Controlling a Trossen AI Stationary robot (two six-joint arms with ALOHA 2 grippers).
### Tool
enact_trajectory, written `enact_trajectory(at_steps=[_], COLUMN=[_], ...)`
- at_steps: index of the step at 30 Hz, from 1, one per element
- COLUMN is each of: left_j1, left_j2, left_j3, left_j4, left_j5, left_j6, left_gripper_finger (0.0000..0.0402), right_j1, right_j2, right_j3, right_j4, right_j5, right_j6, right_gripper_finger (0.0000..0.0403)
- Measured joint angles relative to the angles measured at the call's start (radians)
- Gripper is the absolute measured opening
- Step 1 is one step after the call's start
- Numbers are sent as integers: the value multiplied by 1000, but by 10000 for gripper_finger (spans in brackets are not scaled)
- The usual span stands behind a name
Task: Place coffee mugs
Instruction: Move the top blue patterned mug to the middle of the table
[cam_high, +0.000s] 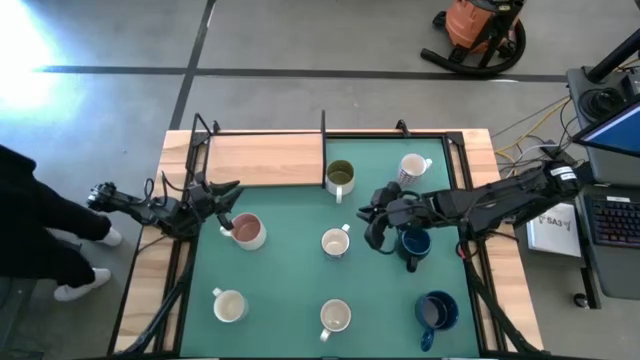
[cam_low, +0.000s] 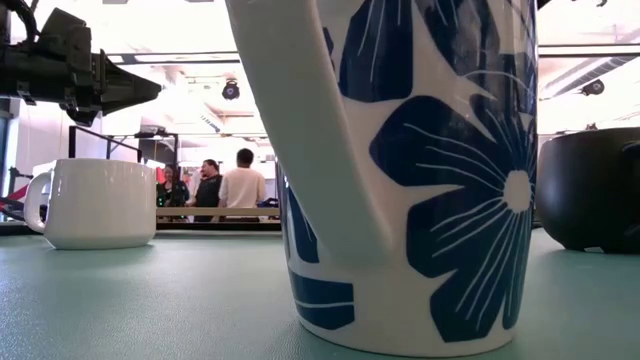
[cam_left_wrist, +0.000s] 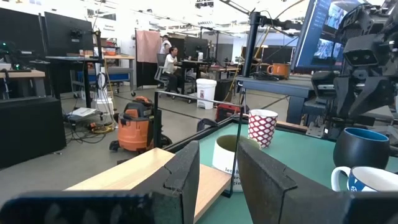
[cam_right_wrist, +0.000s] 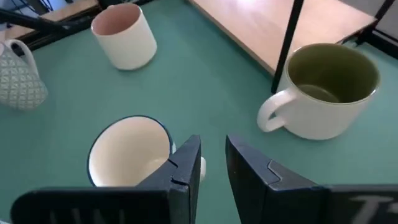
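Now my right gripper (cam_high: 371, 226) hovers mid-frame, jaws parted a little and empty, just beside the white mug (cam_high: 335, 242) at centre. My left gripper (cam_high: 226, 203) sits at left by the pinkish mug (cam_high: 247, 231), fingers apart, apparently holding nothing. Other mugs are scattered across the green mat (cam_high: 290, 290).

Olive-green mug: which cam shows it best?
Right wrist view: the olive-green mug sits close and unobstructed, with rim, inside and handle all visible. The high view shows it small beside the wooden board. The left wrist view hides part of it behind fingers. Not identifiable in the low view.
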Motion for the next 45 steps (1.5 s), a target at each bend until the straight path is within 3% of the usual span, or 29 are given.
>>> enact_trajectory(at_steps=[11,15,21,28,38,45], left_j1=[0,0,0,0,0,0], left_j2=[1,2,2,2,2,3], left_j3=[0,0,0,0,0,0], left_j4=[0,0,0,0,0,0], left_j5=[0,0,0,0,0,0], left_j6=[0,0,0,0,0,0], left_gripper_finger=[91,91,91,91,91,91], right_j1=[1,0,-7,-7,-49,-51], right_j2=[154,233,349,462,529,528], right_j3=[127,203,393,511,516,515], right_j4=[-17,-63,-345,-488,-509,-503], right_j5=[-157,-235,-226,-225,-216,-227], right_j6=[44,44,48,49,42,42], right_gripper_finger=[50,79,134,163,159,115])
